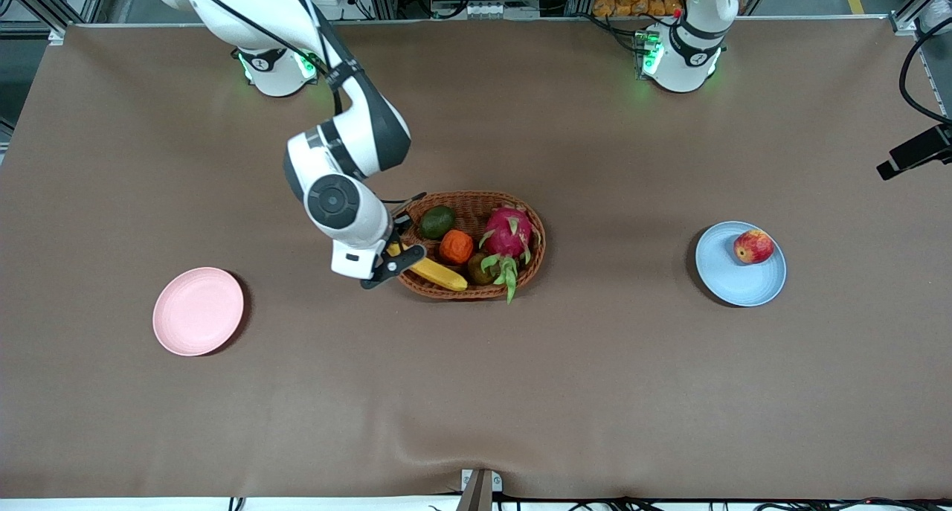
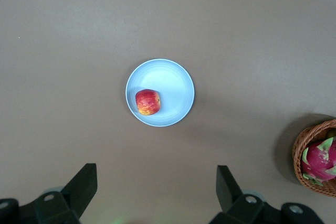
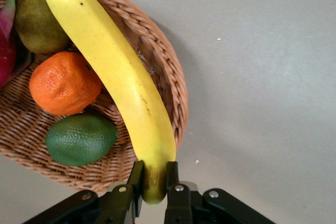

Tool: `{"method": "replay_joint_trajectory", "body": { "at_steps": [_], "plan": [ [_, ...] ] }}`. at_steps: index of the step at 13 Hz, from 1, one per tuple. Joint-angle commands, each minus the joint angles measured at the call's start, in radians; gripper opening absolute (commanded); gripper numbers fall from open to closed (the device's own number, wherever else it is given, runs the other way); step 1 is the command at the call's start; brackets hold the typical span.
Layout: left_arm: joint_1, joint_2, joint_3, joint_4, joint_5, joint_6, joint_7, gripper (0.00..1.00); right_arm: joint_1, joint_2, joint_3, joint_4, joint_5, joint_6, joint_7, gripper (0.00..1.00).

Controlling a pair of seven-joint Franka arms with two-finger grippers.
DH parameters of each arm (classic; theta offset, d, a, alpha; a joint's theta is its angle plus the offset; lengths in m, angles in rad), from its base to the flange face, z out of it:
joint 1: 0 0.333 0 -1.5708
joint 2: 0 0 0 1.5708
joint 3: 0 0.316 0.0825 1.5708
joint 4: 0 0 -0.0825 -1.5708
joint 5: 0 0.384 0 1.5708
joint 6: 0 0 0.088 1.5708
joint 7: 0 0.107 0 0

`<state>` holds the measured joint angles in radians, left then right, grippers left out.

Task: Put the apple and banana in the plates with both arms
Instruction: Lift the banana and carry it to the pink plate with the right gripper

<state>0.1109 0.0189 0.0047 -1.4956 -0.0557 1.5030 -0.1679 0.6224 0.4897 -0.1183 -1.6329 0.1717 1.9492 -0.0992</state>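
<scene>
Banana (image 3: 118, 80), long smooth yellow, end pinched by right pincer (image 3: 155, 184) over basket (image 3: 168, 85), left pincer (image 2: 157, 190) spread above table.

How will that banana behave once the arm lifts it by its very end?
The banana looks stiff, so it should rise in one piece. The right tool pinches only its end, so the long free part may droop or swing. Its skin looks smooth, so it could slip. Its free part still lies in the basket.

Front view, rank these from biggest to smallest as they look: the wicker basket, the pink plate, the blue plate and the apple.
1. Wicker basket
2. Pink plate and blue plate: they look alike in size, so no order between them
3. Apple
</scene>
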Motion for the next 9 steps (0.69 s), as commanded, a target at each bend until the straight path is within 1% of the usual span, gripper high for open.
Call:
{"method": "replay_joint_trajectory", "body": {
  "at_steps": [1,5,9],
  "plan": [
    [0.007,-0.022,0.006,-0.015,-0.009,-0.012,0.019,1.0,-0.038,-0.063,0.009,-0.012,-0.012,-0.044,-0.007,0.0],
    [0.016,-0.014,0.005,-0.018,-0.004,-0.009,0.019,1.0,-0.111,-0.121,0.006,-0.012,-0.011,-0.076,0.003,0.0],
    [0.012,-0.01,0.0,-0.017,-0.006,-0.01,0.019,1.0,-0.245,-0.177,0.003,-0.015,-0.015,-0.099,0.001,0.0]
  ]
}}
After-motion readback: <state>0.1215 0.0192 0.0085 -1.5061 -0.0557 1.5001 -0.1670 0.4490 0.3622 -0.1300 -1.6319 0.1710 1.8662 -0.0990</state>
